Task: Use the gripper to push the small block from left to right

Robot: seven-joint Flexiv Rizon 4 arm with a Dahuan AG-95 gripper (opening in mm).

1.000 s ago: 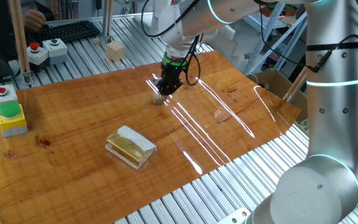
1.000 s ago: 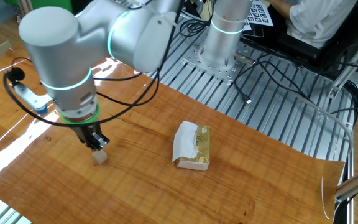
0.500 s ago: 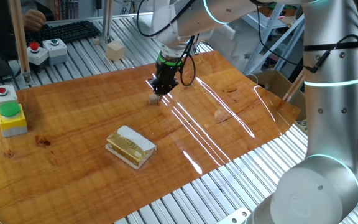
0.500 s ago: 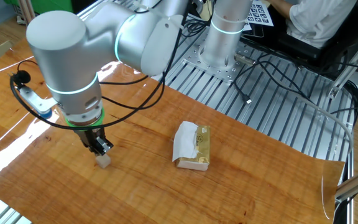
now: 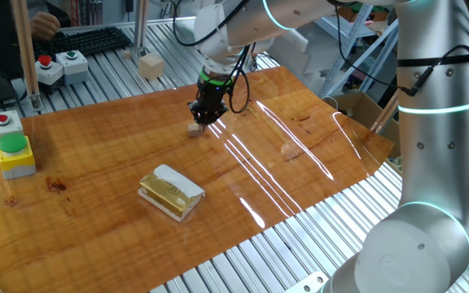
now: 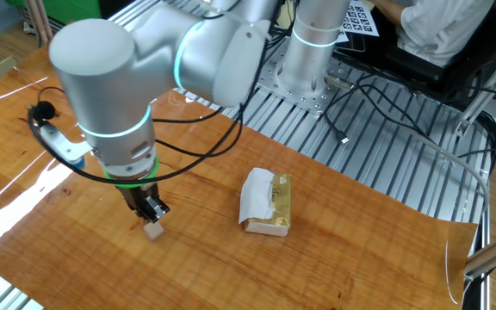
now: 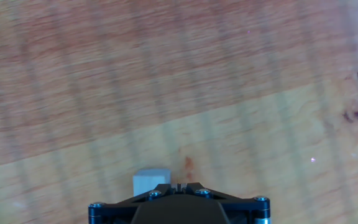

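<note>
The small block (image 5: 194, 129) is a tiny pale tan cube on the wooden tabletop; it also shows in the other fixed view (image 6: 152, 230) and in the hand view (image 7: 150, 183). My gripper (image 5: 201, 115), black-fingered under a green ring, stands upright with its tips low at the table and against the block's side. It also shows in the other fixed view (image 6: 150, 215). In the hand view my gripper (image 7: 179, 185) has its jaws together with nothing between them; the block sits just left of the tips.
A yellow packet with white wrapping (image 5: 170, 193) lies nearer the front of the table. A larger pale cube (image 5: 151, 65) sits on the metal rails behind. A yellow-and-green button box (image 5: 15, 153) stands at the left edge, with more button boxes (image 5: 61, 67) beyond.
My gripper has moved left across the table in the one fixed view, and the small block has slid along with it, staying at the fingertips.
</note>
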